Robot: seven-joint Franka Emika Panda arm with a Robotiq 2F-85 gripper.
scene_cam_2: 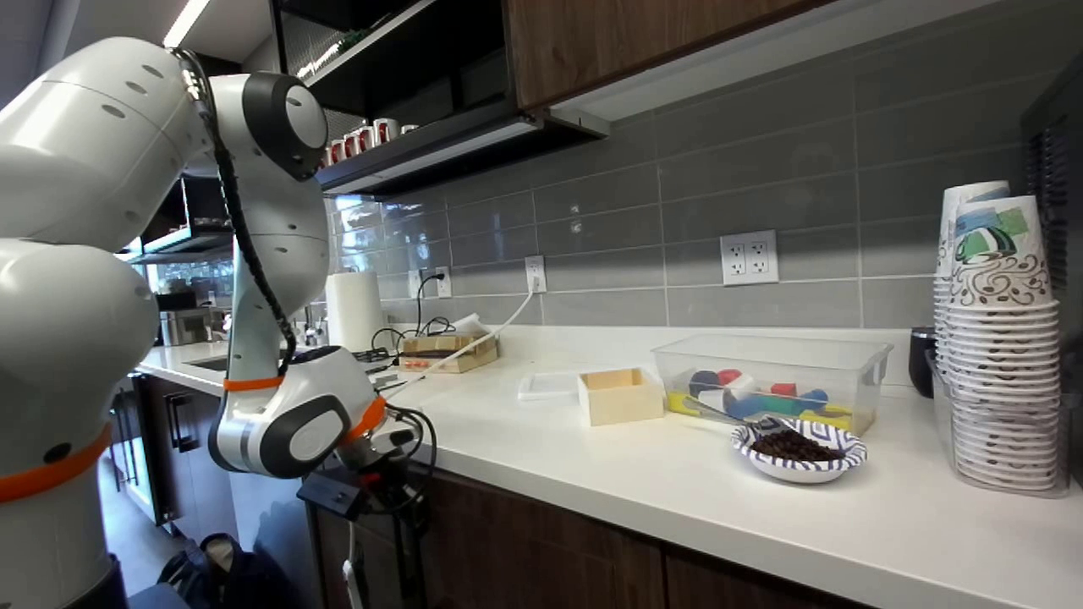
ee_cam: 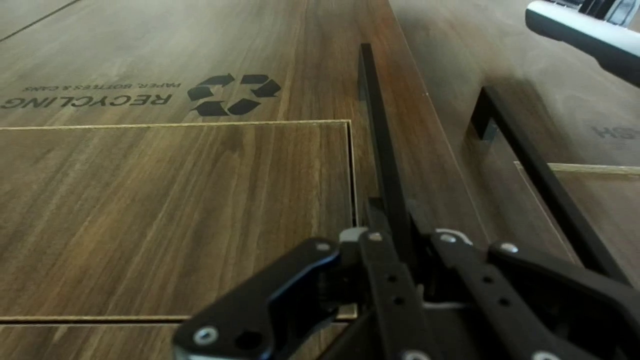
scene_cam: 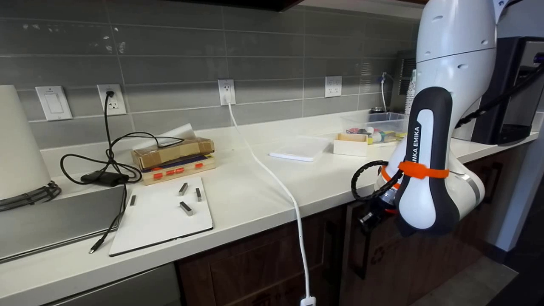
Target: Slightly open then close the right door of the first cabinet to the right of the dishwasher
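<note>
The right door [scene_cam: 395,267] is flat dark brown wood with a recycling mark; its bar handle [ee_cam: 380,127] by the left edge looks black. The door also shows in the wrist view [ee_cam: 200,175], which stands upside down. My gripper [ee_cam: 396,214] has one finger on each side of that handle, both tips against it, and looks shut on it. Whether the door stands ajar I cannot tell. The twin door [scene_cam: 250,267] of the first cabinet has its own handle [ee_cam: 545,185]. The dishwasher's grey front [scene_cam: 140,289] shows at the lower left in an exterior view.
A white cable [scene_cam: 276,178] hangs over the counter edge in front of the twin door. The white counter [scene_cam: 242,182] overhangs the doors. A bowl [scene_cam_2: 799,465], a clear bin [scene_cam_2: 761,355] and stacked cups [scene_cam_2: 1003,381] stand on it. A bag [scene_cam_2: 224,567] lies on the floor.
</note>
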